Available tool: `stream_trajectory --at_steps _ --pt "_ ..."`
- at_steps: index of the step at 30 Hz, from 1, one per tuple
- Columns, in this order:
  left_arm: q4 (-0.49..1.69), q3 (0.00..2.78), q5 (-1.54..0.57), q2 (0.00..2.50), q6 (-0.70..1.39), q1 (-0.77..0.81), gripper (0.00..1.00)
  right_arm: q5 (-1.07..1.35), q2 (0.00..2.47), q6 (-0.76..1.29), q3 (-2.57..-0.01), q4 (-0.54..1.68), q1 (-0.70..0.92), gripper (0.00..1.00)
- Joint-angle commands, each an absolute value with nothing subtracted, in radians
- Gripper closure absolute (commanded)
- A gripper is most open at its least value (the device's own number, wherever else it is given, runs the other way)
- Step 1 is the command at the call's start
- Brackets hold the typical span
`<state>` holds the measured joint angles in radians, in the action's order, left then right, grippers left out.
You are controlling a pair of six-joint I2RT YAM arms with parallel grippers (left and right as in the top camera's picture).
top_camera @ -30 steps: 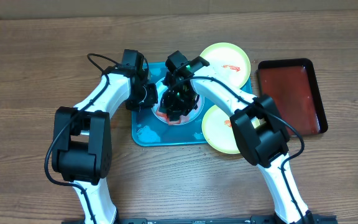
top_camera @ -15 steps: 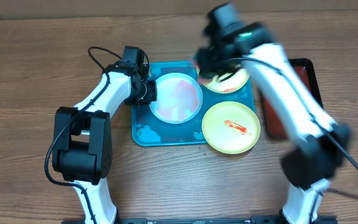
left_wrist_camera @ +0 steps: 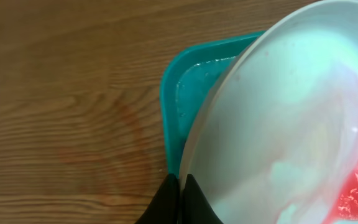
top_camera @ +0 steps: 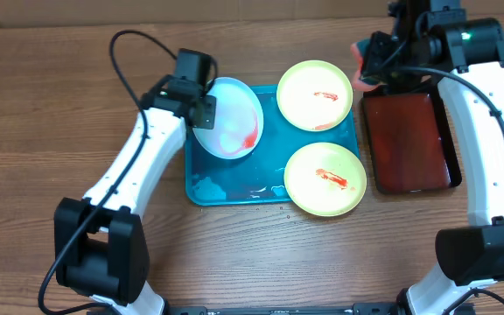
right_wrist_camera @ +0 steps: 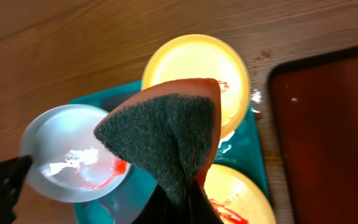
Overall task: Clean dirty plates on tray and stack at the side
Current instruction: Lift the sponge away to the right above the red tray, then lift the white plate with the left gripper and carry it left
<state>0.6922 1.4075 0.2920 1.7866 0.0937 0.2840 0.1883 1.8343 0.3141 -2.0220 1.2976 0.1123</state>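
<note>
The left gripper (left_wrist_camera: 179, 198) pinches, fingers narrow, the rim of the round pale blue-white plastic plate (top_camera: 230, 122), tilted and red-smeared, over the left of the large teal rectangular plastic tray (top_camera: 226, 191). On its right lie a far light yellow-green plate (top_camera: 315, 94) and a near light yellow-green plate (top_camera: 325, 179), both overhanging its rim. The right gripper (top_camera: 381, 63) grips an orange, dark-green-faced sponge (right_wrist_camera: 166, 130) by the smaller dark red tray (top_camera: 409, 140), near its far corner
</note>
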Motion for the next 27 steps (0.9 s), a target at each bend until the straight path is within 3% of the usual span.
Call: stream_trajectory --at_steps 1,14,27 --pt "0.695 1.427 0.607 1.760 0.064 0.377 0.96 0.146 1.835 0.314 -2.020 1.296 0.096 0.96" --pt "0.561 1.427 1.341 1.760 0.081 0.664 0.96 0.112 1.840 0.315 -2.020 1.297 0.093 0.96" --pt "0.540 1.427 1.379 1.760 0.085 0.695 0.96 0.112 1.840 0.315 -2.020 1.296 0.093 0.96"
